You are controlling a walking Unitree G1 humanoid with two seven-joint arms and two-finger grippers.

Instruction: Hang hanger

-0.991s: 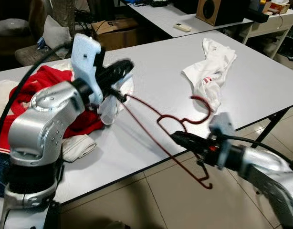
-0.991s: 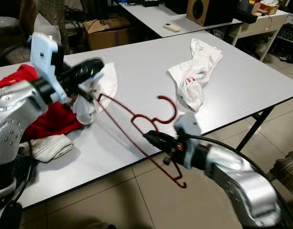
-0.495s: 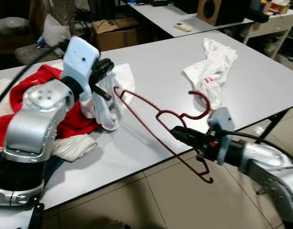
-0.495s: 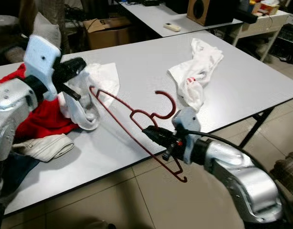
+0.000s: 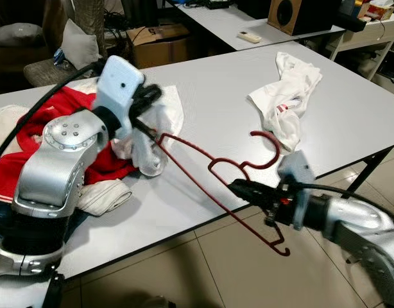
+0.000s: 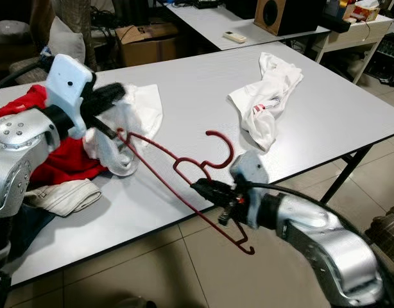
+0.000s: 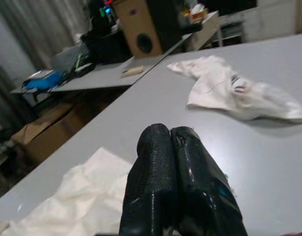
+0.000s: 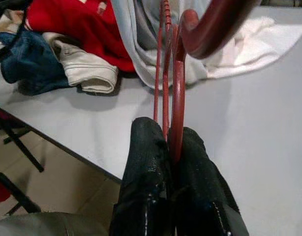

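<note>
**A:** What is each gripper doing?

**B:** The right gripper (image 6: 200,187) is clenched on a dark red wire hanger (image 6: 184,168), gripping near the neck below the hook. It holds the hanger in the air over the near edge of a grey table (image 6: 203,96), one shoulder reaching toward the left arm, the other dipping below the table edge. The left gripper (image 5: 145,97) is pinched closed on a white garment (image 5: 149,138), lifting it off the table beside the hanger's upper tip.

**A:** Why that arrangement?

**B:** Likely one arm steadies the hanger so the other can feed the cloth onto its shoulder.

**A:** Do the wrist cameras add anything?

**B:** The right wrist view shows the wire caught between the two black fingers (image 8: 146,167), which the head views leave unclear, with red clothing (image 8: 72,24) beyond. The left wrist view shows its fingers (image 7: 158,162) pressed together, and another white garment (image 7: 229,91) lying farther along the table
</note>
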